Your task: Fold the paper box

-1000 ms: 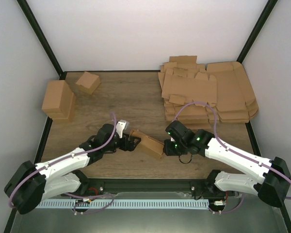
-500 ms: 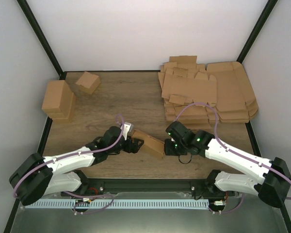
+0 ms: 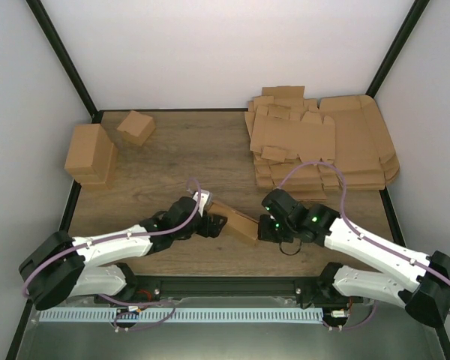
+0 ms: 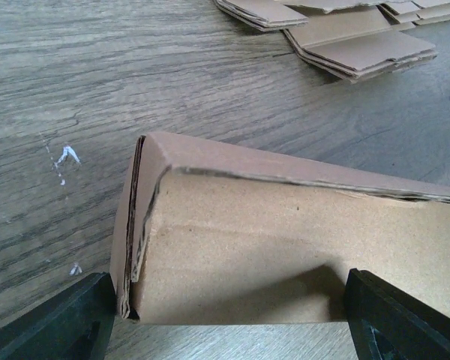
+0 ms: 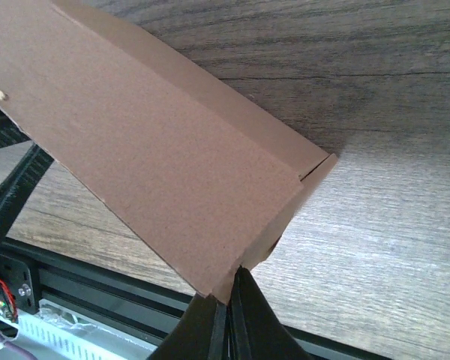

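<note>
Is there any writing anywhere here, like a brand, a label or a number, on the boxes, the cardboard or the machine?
No text can be read anywhere.
The paper box is plain brown, as are the stacked cardboard sheets and the folded boxes on the left.
The white specks on the table are scuffs, not letters.
Any marking on the arms is too small to tell.

1. worktop (image 3: 210,150): brown wood-grain board, dark edge trim, a few white specks (image 4: 66,156) on the surface.
2. walls (image 3: 225,52): plain pale panels on three sides.
3. frame posts (image 3: 64,56): black, slanting at both back corners.
4. front rail (image 3: 232,289): black metal, with a white slotted duct (image 3: 210,315) below it.
5. light: soft, even.
</note>
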`<state>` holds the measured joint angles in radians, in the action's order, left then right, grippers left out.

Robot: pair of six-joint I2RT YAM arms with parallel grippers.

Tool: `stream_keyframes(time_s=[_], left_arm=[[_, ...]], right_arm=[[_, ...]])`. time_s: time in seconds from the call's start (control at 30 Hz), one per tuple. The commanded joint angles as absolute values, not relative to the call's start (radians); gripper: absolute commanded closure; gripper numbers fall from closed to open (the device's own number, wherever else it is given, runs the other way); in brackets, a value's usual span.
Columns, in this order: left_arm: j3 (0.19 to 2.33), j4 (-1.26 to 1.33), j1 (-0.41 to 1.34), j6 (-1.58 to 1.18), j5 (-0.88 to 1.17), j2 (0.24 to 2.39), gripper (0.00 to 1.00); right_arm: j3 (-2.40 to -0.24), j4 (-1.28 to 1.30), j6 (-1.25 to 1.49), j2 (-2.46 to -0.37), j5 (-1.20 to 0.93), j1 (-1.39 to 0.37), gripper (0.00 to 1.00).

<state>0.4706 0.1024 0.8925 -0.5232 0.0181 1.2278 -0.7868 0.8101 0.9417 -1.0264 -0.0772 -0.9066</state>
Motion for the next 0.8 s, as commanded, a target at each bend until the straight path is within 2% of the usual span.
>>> stream_keyframes(time_s=[0.0, 0.3, 0.77], left_arm=[[0.481, 0.039, 0.922, -0.507, -0.007, 1.253, 0.15], [0.524, -0.005, 0.953, -0.498, -0.054, 1.289, 0.16], [0.553, -0.026, 0.986, -0.499, -0.087, 1.326, 0.16]], right_arm=[[-0.807, 0.758, 0.995, -0.975, -0.101, -0.913, 0.99], [-0.76, 0.695, 1.08, -0.961, -0.179, -0.913, 0.99], [-0.693, 0.667, 1.188, -0.863, -0.154, -0.913, 0.99]])
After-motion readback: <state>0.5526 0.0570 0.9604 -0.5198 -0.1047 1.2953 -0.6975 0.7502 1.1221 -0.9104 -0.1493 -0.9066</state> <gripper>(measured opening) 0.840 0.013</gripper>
